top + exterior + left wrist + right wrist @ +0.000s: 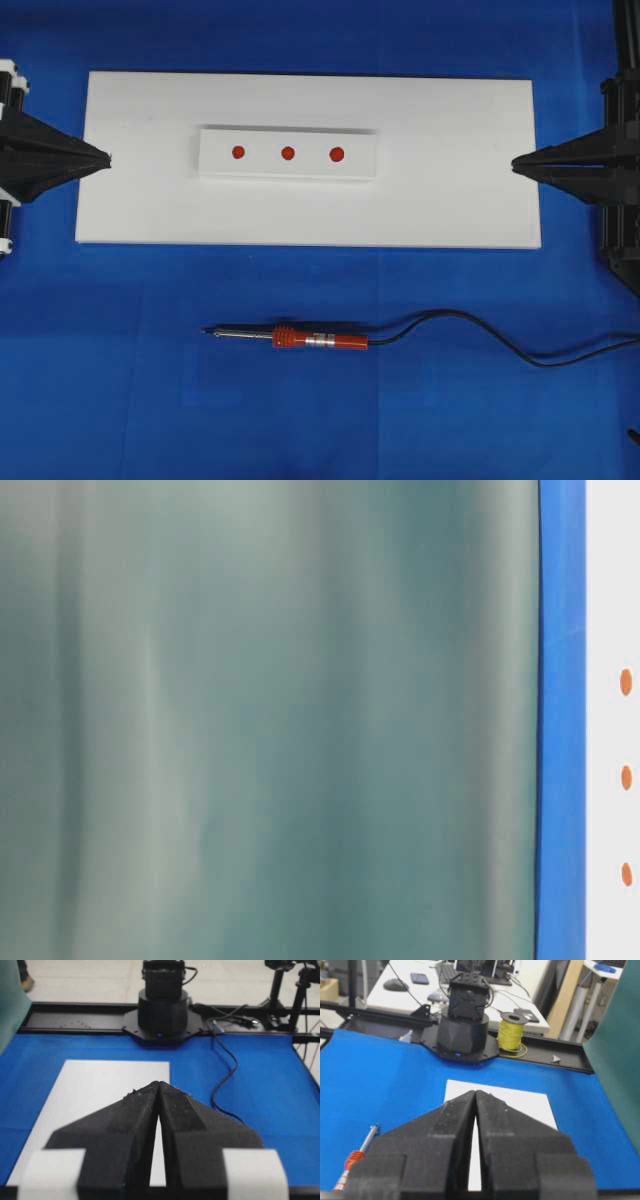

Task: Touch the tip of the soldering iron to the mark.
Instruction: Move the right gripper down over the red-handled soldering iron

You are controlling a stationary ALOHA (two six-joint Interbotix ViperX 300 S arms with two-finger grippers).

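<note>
Soldering iron (300,338) lies flat on the blue table (120,400) just off the near long edge of the white board (130,200), tip pointing left, black cord (500,345) trailing to the right edge. The mark (288,153), middle dot of three, sits on a raised white block (288,172) near the board's middle. Left gripper (105,158) and right gripper (515,163) hover at the board's short edges, both pressed shut and empty. Likely trouble: the slim, round handle may roll or pivot when pinched; the cord could drag and swing the tip; close neighbouring dots invite touching the wrong one.
</note>
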